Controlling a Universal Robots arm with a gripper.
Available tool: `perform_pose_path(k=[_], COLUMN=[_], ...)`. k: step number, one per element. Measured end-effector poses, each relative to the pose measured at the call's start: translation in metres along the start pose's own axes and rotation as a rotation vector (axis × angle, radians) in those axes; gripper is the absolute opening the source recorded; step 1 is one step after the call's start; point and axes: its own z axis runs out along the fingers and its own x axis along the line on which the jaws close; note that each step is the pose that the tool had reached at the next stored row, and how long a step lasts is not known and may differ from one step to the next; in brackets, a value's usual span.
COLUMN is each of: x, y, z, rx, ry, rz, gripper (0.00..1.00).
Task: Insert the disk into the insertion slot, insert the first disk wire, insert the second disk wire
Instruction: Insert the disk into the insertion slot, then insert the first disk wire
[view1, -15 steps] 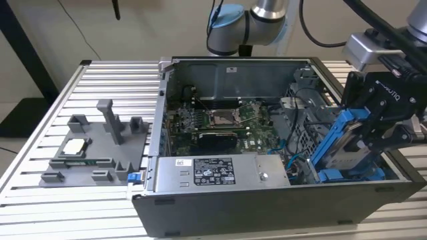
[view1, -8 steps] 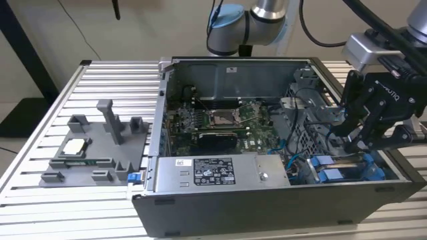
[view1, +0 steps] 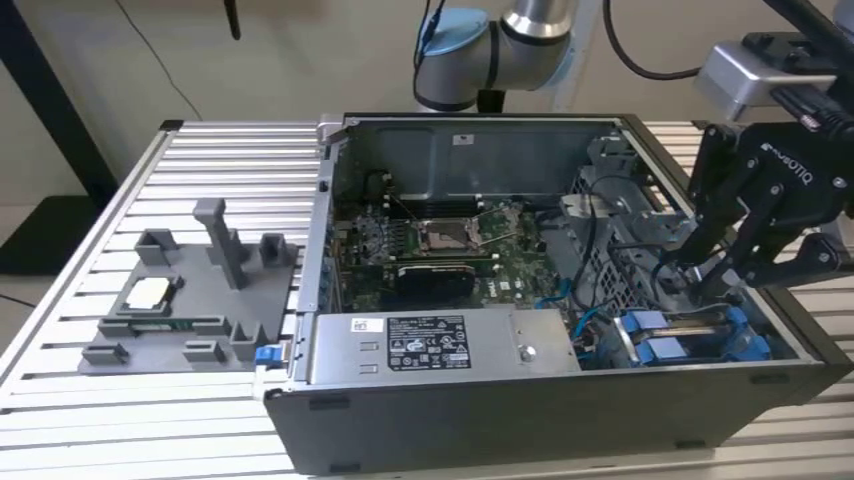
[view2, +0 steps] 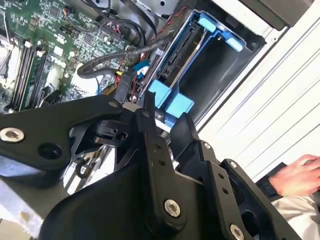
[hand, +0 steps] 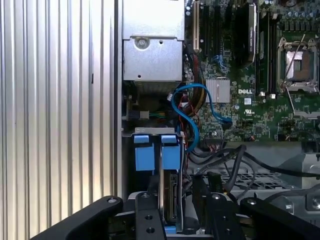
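Inside the open computer case (view1: 534, 400), at the exterior view's right, the gripper (view1: 705, 285) hung low over the insertion slot (view1: 667, 345), whose bright blue rails showed just beneath it. That view also took in the grey power supply (view1: 427, 345) with its white sticker along the case's near wall, the slatted metal table (view1: 200, 160), and a grey fixture tray (view1: 187, 300) well apart from the case on the exterior view's left. It also showed the top edge of the drive itself.

The first wrist view did too. The disk (hand: 170, 195) stood on edge in the slot, behind two blue tabs (hand: 145, 152), and the gripper straddled its near end. Whether the pincer was clamped on the disk or stood clear of it could not be told from any view. A blue data cable (hand: 192, 120) curled between the power supply and the motherboard (hand: 260, 100), with black leads bunched near the disk.

The second wrist view looked past the black gripper linkage (view2: 150, 165) down the length of the bay. Beyond the case wall, a person's hand (view2: 297, 175) rested on the table.
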Motion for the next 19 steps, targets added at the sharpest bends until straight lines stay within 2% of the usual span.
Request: perform_pose_path(k=[10,16,19], x=[-0.001,-0.0067,-0.0114], y=[0.0001,0.0008,0.0027], z=[-0.0017,-0.0011,-0.0008], rx=[0.0,-0.0001,0.0004], ry=[-0.0011,-0.0139,-0.0177], rz=[0.0,-0.001,-0.002], gripper=[0.4,0.4,0.4])
